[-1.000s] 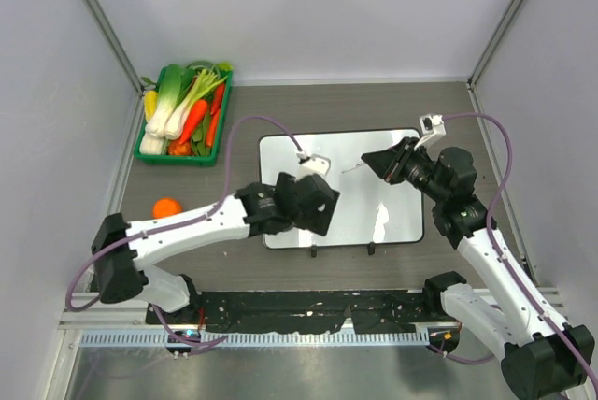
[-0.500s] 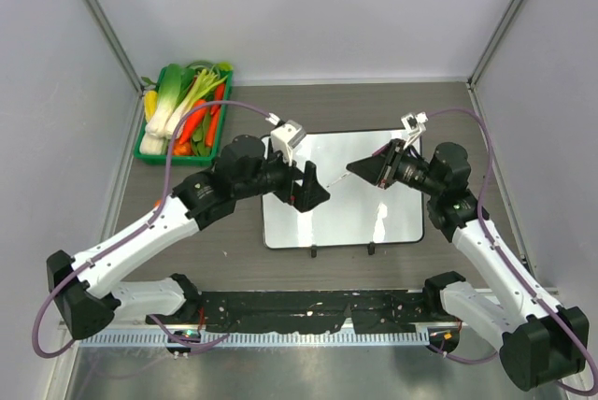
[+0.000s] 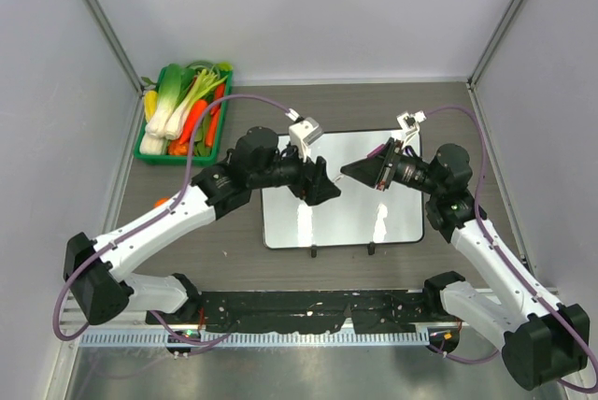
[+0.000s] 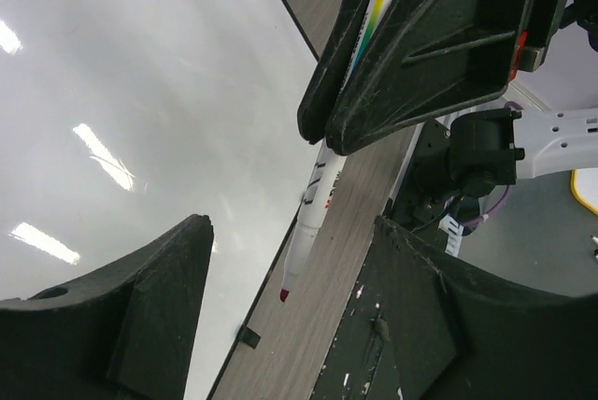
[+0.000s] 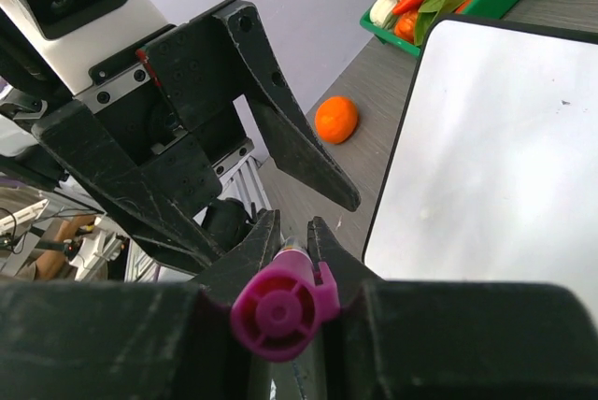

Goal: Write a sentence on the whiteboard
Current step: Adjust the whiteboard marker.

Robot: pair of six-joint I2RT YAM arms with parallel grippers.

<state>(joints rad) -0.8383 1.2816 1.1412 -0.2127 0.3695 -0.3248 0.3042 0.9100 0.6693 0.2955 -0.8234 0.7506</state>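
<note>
Hovering above blank whiteboard (image 3: 374,222): right pincer (image 4: 322,134) clamps marker (image 4: 318,194), roughly level; left pincer (image 4: 291,227) wide, flanking marker's far end. Likely handover; next, left must close squarely on barrel.

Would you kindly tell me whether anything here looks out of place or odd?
An orange lies loose on the table beside the left arm, outside the green tray holding the other produce. Otherwise nothing stands out: the whiteboard lies flat and the right hand holds the marker.
</note>
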